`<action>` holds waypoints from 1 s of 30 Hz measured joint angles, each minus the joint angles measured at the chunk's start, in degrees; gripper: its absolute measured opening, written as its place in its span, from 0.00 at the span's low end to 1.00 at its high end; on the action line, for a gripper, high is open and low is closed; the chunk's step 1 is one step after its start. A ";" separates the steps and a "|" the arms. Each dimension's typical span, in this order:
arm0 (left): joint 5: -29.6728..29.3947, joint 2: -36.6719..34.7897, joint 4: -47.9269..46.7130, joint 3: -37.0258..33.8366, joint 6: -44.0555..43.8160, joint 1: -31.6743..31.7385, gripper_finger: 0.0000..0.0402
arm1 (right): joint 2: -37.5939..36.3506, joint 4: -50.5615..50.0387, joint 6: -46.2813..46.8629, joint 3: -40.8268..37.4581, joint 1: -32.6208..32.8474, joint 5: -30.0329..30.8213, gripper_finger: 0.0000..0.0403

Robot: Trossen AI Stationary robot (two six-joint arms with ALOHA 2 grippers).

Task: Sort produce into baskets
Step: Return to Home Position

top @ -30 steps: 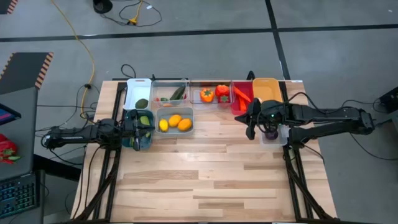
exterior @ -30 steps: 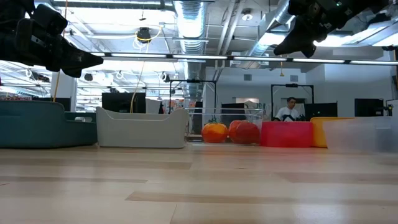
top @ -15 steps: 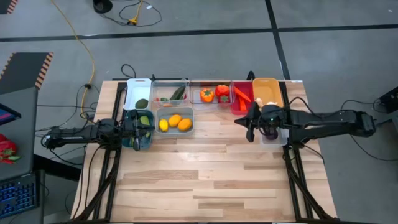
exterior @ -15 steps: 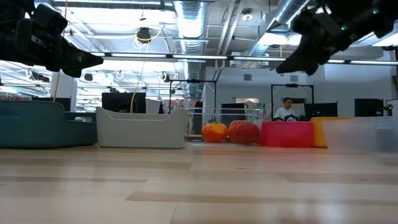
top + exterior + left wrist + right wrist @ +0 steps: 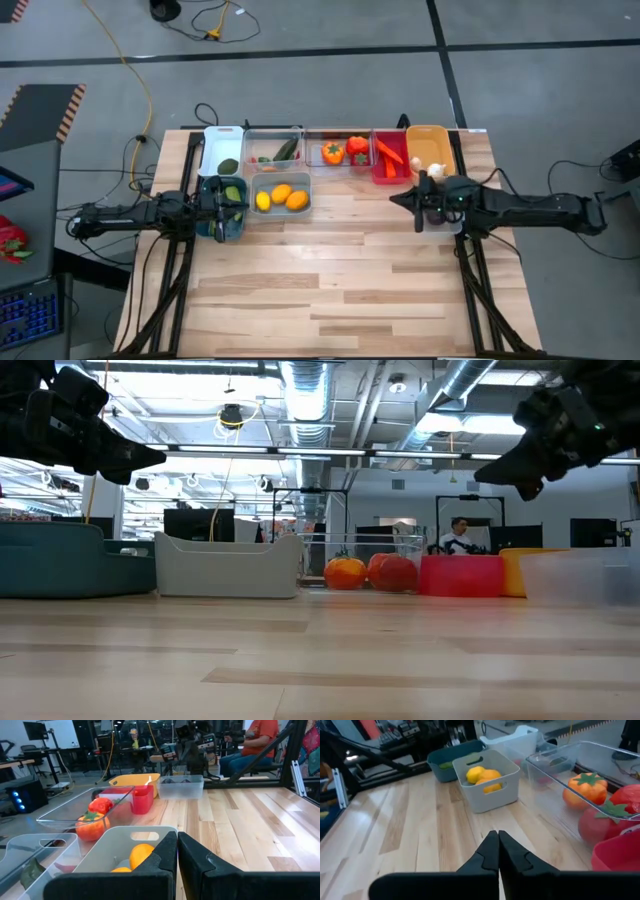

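The baskets stand along the table's far edge: white (image 5: 222,143), two clear ones (image 5: 273,146) (image 5: 340,147), red (image 5: 388,158), orange (image 5: 430,146), with teal (image 5: 221,196) and grey (image 5: 281,194) in front. Produce lies in them: lemons (image 5: 281,196), peppers (image 5: 345,150), carrots (image 5: 390,155), garlic (image 5: 433,170). My left gripper (image 5: 243,206) hangs shut and level over the teal basket's right end, holding nothing. My right gripper (image 5: 395,199) is shut and bare too, above the table beside a small clear basket (image 5: 441,218).
The near two thirds of the wooden table (image 5: 330,290) lie bare. In the low view both grippers (image 5: 155,457) (image 5: 482,476) hang well above the board. A person sits in the room beyond the table (image 5: 462,536).
My right gripper has drawn back toward the table's right edge and sunk lower, staying shut and holding nothing. The left arm has kept still. No produce or basket has moved.
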 joint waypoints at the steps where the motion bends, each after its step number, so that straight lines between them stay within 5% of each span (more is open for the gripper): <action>1: 0.00 0.00 0.00 0.01 0.01 0.02 0.00 | -1.50 0.09 0.02 -0.77 0.02 0.00 0.07; 17: 0.03 0.00 0.00 0.01 0.00 0.01 0.00 | -24.05 1.72 -0.12 -12.17 0.50 -0.09 0.07; 30: 0.04 0.00 -0.02 0.01 0.01 0.02 0.00 | -26.23 1.36 -11.76 -12.39 0.46 -1.18 0.07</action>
